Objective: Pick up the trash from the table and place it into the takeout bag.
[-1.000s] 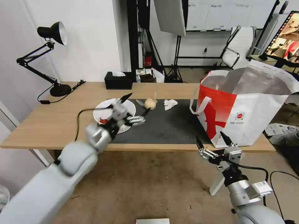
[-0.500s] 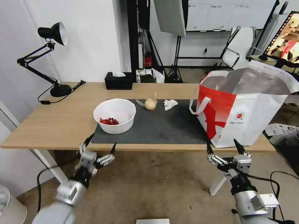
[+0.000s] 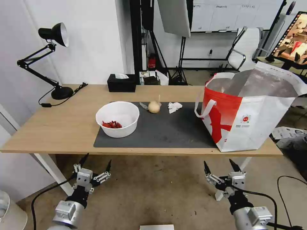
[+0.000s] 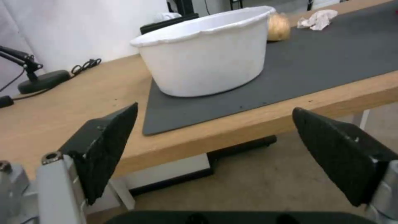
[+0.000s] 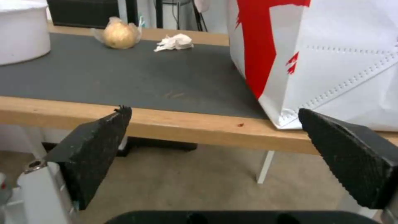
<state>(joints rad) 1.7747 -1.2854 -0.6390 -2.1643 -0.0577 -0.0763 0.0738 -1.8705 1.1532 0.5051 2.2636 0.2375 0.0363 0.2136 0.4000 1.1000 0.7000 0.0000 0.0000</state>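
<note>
On the table (image 3: pixel 60 127) a dark mat holds a white bowl (image 3: pixel 117 118) (image 4: pixel 207 59) with red scraps, a beige lump (image 3: pixel 154 107) (image 5: pixel 119 35) (image 4: pixel 277 27) and a crumpled tissue (image 3: pixel 174 106) (image 5: pixel 175 42) (image 4: pixel 318 20). The white and red takeout bag (image 3: pixel 252 108) (image 5: pixel 331 56) stands open at the table's right end. My left gripper (image 3: pixel 96 162) (image 4: pixel 215 152) hangs open and holds nothing, in front of the table's front edge near the bowl. My right gripper (image 3: pixel 219 166) (image 5: pixel 215 146) is open too, in front of the edge near the bag.
A black desk lamp (image 3: pixel 52 60) stands at the table's far left, with a black tissue box (image 3: pixel 122 83) along the back edge. A white chair (image 3: pixel 247 48) and light stands fill the room behind. Cables trail on the floor near both arms.
My left arm has drawn back from over the bowl and sunk in front of the table's front edge. The right gripper has dropped a little lower. The trash has stayed put.
</note>
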